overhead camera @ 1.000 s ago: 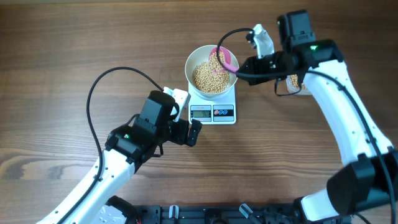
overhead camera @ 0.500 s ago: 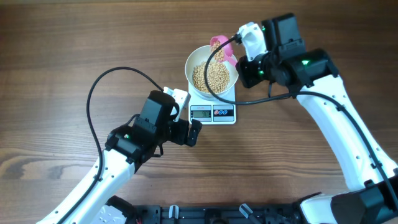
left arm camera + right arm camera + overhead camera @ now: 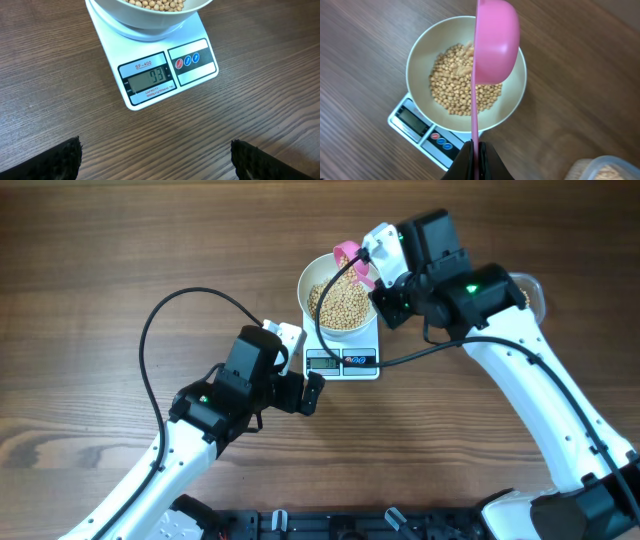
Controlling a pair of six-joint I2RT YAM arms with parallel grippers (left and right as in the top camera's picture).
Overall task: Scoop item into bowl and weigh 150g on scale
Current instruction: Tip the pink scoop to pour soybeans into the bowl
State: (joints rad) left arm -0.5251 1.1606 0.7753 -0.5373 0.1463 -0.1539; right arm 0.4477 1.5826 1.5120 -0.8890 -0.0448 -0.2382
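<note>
The bowl (image 3: 306, 282) is seated on the scale (image 3: 112, 45), at the far middle of the wooden table (image 3: 100, 250), and is partly filled with the beans (image 3: 338, 305). A reading of 93 is shown on the scale's display (image 3: 149, 78). A pink scoop (image 3: 495, 40) is held on edge above the bowl's right side, its thin handle pinched between the pressed-together fingers of the right gripper (image 3: 475, 160). The left gripper (image 3: 159, 160) is parked in front of the scale, well apart from it, its fingers spread wide with nothing between them. A clear tub (image 3: 606, 170) holding more beans is noted to the right of the bowl, largely hidden overhead by the right arm. A black cable (image 3: 400, 360) from that arm is draped across the scale's front in the overhead view.
</note>
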